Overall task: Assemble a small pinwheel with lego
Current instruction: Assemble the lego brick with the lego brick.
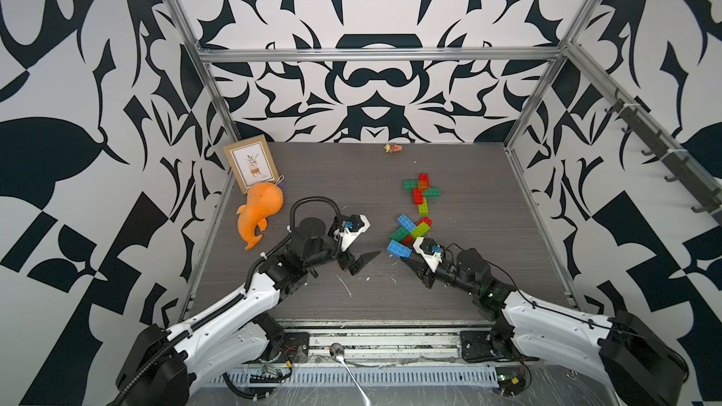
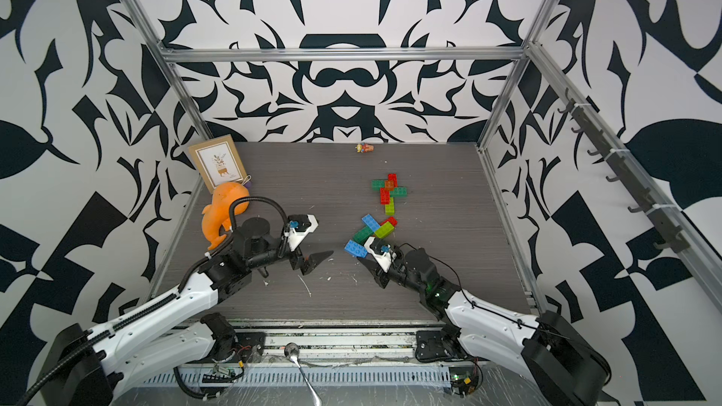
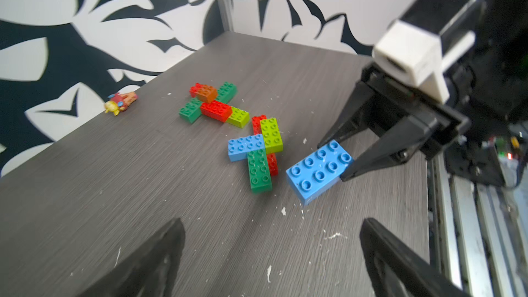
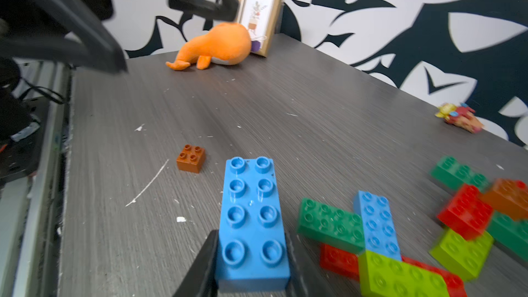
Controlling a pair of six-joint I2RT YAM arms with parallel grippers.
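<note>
My right gripper (image 4: 251, 255) is shut on the near end of a blue 2x4 lego brick (image 4: 251, 218), held low over the table (image 1: 312, 189) and slightly tilted in the left wrist view (image 3: 320, 171). Just beyond it lies a cluster of blue, dark green, lime and red bricks (image 1: 410, 230). A second cross of green, red and lime bricks (image 1: 422, 191) sits further back with an orange square on top. A small loose orange brick (image 4: 191, 161) stands below my left gripper (image 3: 273, 224), which is open and empty; both top views hide that brick.
An orange plush whale (image 1: 260, 212) and a framed picture (image 1: 251, 164) stand at the back left. A small toy figure (image 1: 392, 147) lies by the back wall. A spoon (image 1: 344, 361) rests on the front rail. White flecks dot the table.
</note>
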